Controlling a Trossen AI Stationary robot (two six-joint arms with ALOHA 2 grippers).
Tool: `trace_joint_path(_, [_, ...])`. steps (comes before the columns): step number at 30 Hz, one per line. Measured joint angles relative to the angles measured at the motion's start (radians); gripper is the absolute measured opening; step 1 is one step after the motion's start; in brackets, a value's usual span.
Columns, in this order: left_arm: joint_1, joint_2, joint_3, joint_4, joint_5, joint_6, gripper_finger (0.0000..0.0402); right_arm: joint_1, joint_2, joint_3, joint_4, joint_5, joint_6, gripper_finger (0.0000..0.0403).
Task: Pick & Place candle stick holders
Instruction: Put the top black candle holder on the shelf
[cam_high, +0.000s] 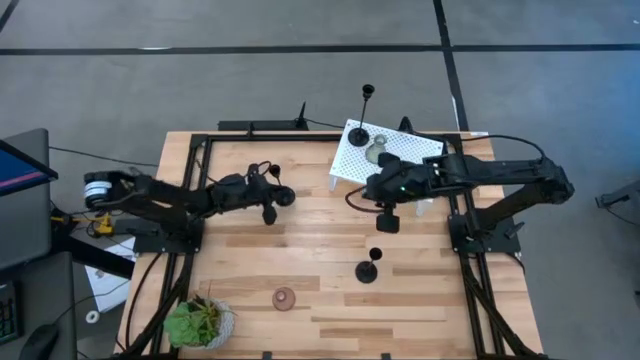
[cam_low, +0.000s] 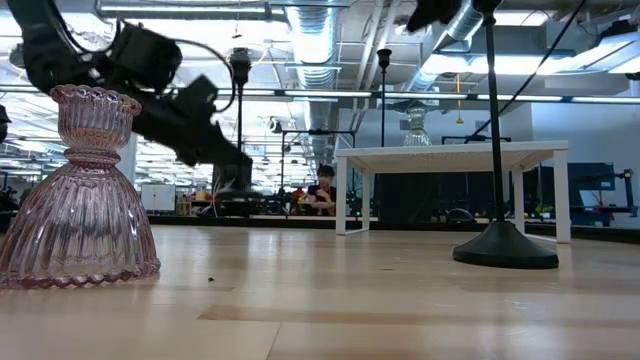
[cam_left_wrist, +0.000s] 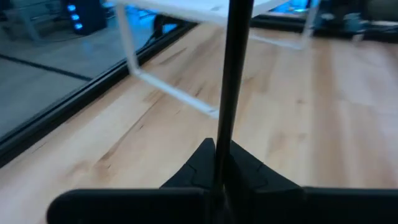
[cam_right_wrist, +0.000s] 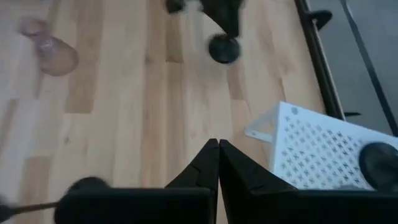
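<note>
My left gripper (cam_left_wrist: 219, 186) is shut on a tall black candle stick holder (cam_high: 278, 203) at the table's left middle. Its cup top (cam_low: 240, 62) rises above the gripper. My right gripper (cam_right_wrist: 219, 163) hovers shut and empty in front of the white stand (cam_high: 400, 150). Another tall black holder (cam_high: 367, 270) stands on its round base right of centre. A third black holder (cam_high: 367, 95) and a grey-green squat one (cam_high: 378, 152) stand on the stand. The pinkish holder (cam_high: 285, 298) sits near the front edge. My left gripper pinches the black holder's thin stem (cam_left_wrist: 227, 124) between its two fingers. The fingers come nearly level from the table's left and lie across the stem. The stem stands upright in the hold. The gripper hides the base, so I cannot tell whether it is clear of the table.
A small green potted plant (cam_high: 200, 322) stands at the near left corner. Black frame rails (cam_high: 200, 170) run along the table's left, right and far sides. Bare wood lies between the two arms and along the front. A person (cam_low: 322, 190) sits in the room behind.
</note>
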Motion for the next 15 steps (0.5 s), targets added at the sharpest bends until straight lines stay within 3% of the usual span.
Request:
trace_joint_path(6, [-0.09,-0.076,0.073,-0.153,0.0,0.013,0.0013,-0.086,-0.015,-0.099,0.159,-0.084,-0.044,0.0])
trace_joint_path(15, [-0.213,0.004,0.215,-0.158,0.0,0.117,0.0013,-0.113,-0.103,-0.235,0.343,-0.1,-0.074,0.0])
